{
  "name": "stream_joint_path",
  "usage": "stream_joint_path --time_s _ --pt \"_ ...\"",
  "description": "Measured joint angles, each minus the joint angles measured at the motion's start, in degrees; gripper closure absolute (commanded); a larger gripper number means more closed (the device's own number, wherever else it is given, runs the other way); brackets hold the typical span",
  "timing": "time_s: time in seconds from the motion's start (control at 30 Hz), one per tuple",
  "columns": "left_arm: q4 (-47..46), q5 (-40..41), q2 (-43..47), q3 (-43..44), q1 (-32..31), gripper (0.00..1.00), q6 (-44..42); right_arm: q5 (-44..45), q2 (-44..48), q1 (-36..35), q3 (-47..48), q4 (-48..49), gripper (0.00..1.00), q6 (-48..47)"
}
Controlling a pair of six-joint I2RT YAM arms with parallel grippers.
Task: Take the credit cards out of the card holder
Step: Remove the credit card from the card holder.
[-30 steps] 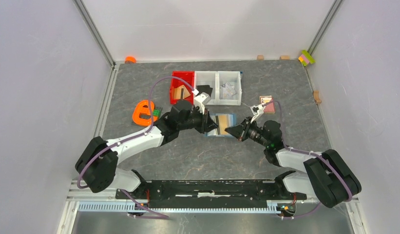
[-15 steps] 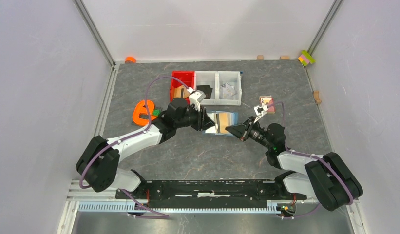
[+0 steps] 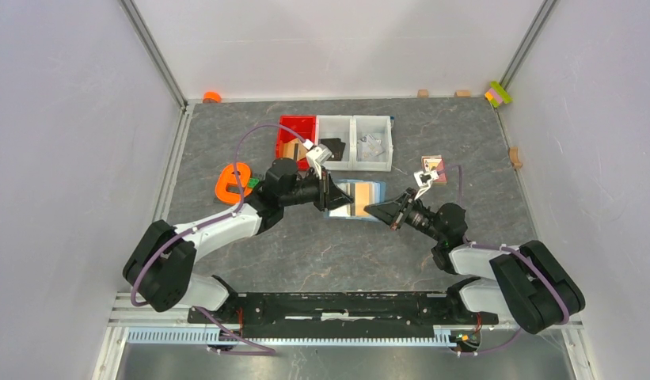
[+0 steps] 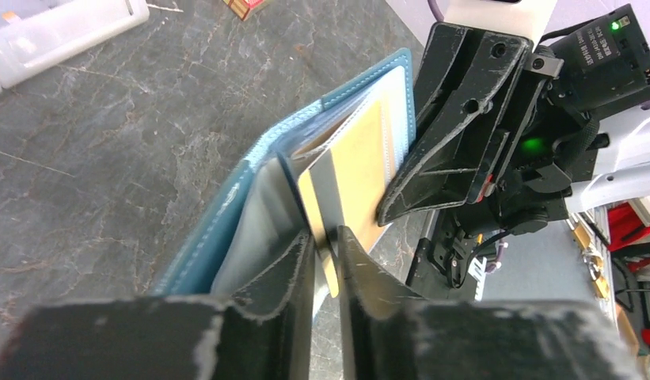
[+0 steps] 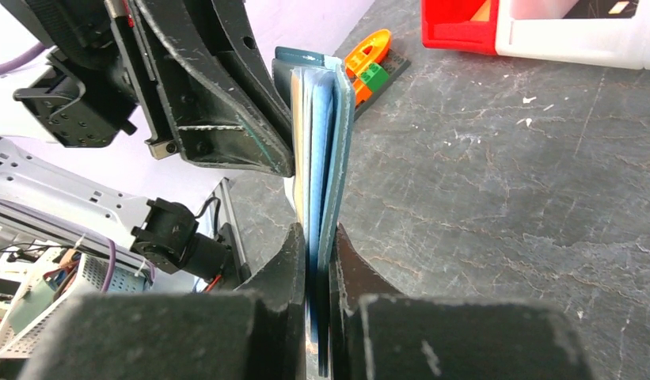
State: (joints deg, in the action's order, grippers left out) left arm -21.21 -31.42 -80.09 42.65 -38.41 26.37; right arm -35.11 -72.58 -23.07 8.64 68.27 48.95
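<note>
Pinching from 2 sides, we hold the card holder point(image 3: 367, 192) between both arms near the middle of the tabletop point(image 3: 321, 253). The right fingers point(image 5: 294, 257) are closed narrow on the holder's edge at its 4 o'clock side in the top view. We judge this grip is there to anchor it so that a pull on a card does not drag the whole wallet along.

The left fingers point(image 4: 298, 269) come in from 9 o'clock and are shut thin on 1 credit card point(image 4: 361, 158), a tan-gold one, gripping it at the end with the dark stripe. That end sticks out of the pocket, so it is the only part they can reach. The card looks partly drawn, with its far end lying over the paler inner face.

The top view gives the layout: the red bin point(image 3: 297, 131) and white bins point(image 3: 355, 142) lie at 12 o'clock of the holder, and an orange piece point(image 3: 236, 182) lies at 9 o'clock. The grips there are too small to read. The left wrist view shows the stripe and the pinch on it. The right wrist view alone shows the holder edge-on, its leaves fanned slightly apart. The holder is held clear of the tabletop.
</note>
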Motion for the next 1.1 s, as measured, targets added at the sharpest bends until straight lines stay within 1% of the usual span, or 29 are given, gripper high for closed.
stream_joint_path --time_s 0.1,0.23,0.4,0.77,0.97,1.1 --pt "-1.46 -0.92 0.00 -0.28 0.50 0.92 0.72 -0.28 -0.15 0.22 -0.11 1.55 0.96 0.74" --pt "-3.43 -2.05 0.26 -1.20 0.76 0.98 1.53 -0.28 -0.15 0.37 -0.24 1.55 0.93 0.74" --pt "-4.68 -2.25 1.33 -2.43 0.85 0.98 2.14 -0.48 -0.09 0.37 -0.42 1.66 0.88 0.74" --pt "-4.85 -3.82 1.05 -2.56 1.51 0.98 4.52 -0.44 2.27 1.07 -1.79 1.95 0.90 0.72" --pt "-5.49 -5.16 -0.02 -2.56 2.10 0.98 5.79 -0.44 2.29 1.38 -2.05 1.86 0.86 0.74" --pt "-5.66 -5.33 -0.02 -2.56 2.19 0.98 6.40 -0.44 2.60 1.55 -2.21 1.95 0.86 0.79"
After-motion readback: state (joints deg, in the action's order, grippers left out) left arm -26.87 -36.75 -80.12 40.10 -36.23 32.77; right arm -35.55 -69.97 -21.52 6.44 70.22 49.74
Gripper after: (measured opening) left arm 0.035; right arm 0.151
